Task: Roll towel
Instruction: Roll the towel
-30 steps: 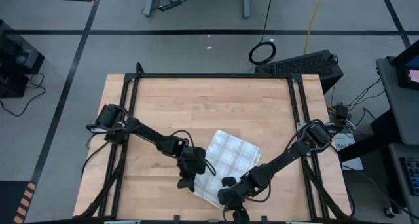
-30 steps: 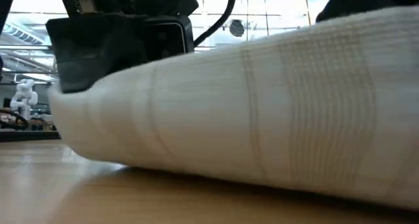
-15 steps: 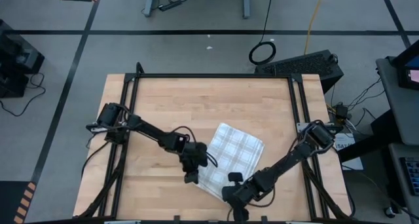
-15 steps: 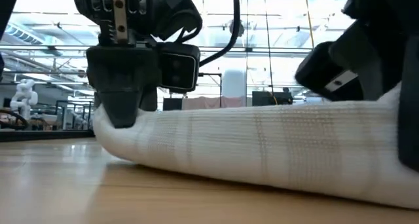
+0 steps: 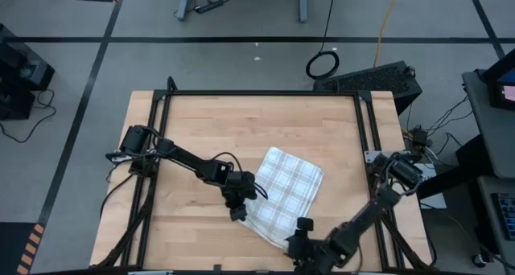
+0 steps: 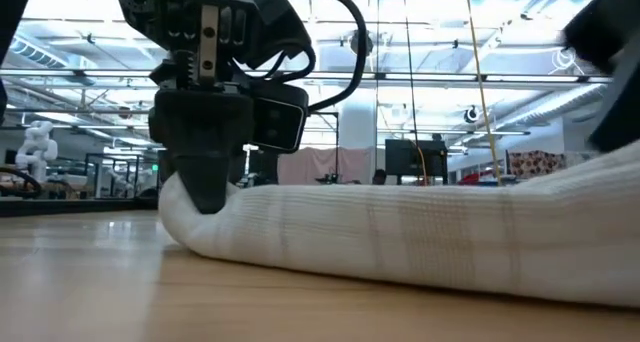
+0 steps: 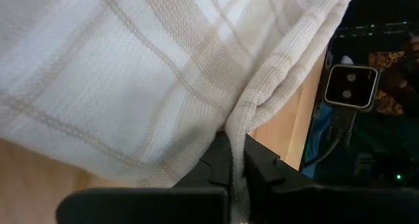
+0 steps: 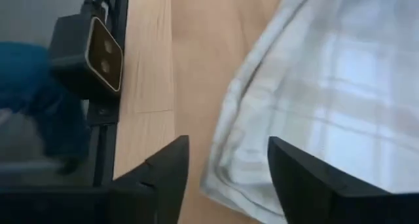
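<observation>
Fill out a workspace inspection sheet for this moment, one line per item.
Surface: wooden table, bare apart from the cloth.
Job's things: towel, white with check lines, lying folded near the front edge, not rolled.
Clutter: nothing seen on the table.
Grippers: left hand shut on the towel's left edge; right hand open, at the towel's front corner, holding nothing.
Cables: black cable along the left arm; coiled cable and yellow cord on the floor.
Surroundings: grey floor with black tape lines; black case behind the table.
</observation>
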